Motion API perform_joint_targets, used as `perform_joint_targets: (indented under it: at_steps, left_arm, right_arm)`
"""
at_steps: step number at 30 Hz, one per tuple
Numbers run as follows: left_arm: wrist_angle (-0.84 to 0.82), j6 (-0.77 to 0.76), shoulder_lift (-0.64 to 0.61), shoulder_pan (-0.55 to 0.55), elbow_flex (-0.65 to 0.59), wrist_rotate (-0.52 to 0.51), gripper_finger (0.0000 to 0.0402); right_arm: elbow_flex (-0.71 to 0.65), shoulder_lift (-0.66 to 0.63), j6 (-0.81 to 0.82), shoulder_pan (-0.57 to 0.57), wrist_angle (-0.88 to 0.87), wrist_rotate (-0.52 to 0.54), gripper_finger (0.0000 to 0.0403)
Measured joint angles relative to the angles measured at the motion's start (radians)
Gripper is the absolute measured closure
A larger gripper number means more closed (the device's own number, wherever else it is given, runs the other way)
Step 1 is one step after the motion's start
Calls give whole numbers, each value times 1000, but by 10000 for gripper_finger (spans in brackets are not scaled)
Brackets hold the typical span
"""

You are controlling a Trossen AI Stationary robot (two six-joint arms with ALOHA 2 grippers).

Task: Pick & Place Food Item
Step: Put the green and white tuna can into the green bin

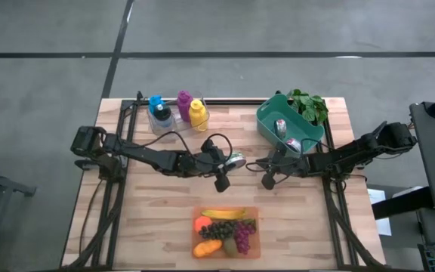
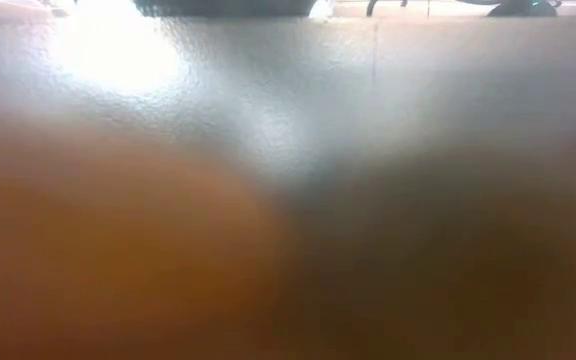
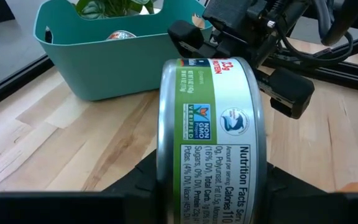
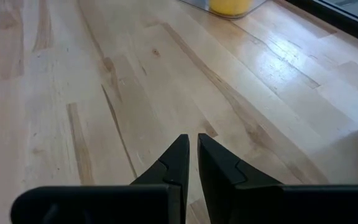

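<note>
My left gripper (image 1: 231, 162) is at the table's middle, shut on a round tin can (image 1: 236, 159) with a green and white label (image 3: 210, 130). My right gripper (image 1: 254, 166) faces it from the right, close to the can, shut and empty; its fingertips (image 4: 191, 152) are over bare wood. It also shows beyond the can in the left wrist view (image 3: 253, 37). A teal basket (image 1: 287, 127) stands at the back right with other cans (image 1: 281, 127) in it and a green plant behind it. My left gripper pinches the can between its two fingers (image 3: 129, 186), one on each flat end (image 3: 161, 168). The fingers come about level from the table's left. The can lies on its side between them, its labelled curved wall toward the wrist camera. It is clear of the table.
An orange tray (image 1: 257, 249) of fruit, with a banana (image 1: 223, 214) and grapes (image 1: 221, 229), lies at the near middle. Blue, purple and yellow bottles (image 1: 178, 110) stand at the back left. The low view is filled by an orange blur (image 2: 118, 260).
</note>
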Motion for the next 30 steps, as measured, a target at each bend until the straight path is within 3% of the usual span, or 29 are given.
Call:
perform_joint_targets:
  at_steps: [19,23,30]
  left_arm:
    - [0,-2,0,2,0,15,271]
    - [0,-2,0,2,0,15,271]
    - [-1,-2,0,3,0,15,271]
  right_arm:
    - [0,0,-61,-3,9,31,363]
    - [0,0,-58,-3,23,31,306]
    - [0,0,-52,-2,74,31,159]
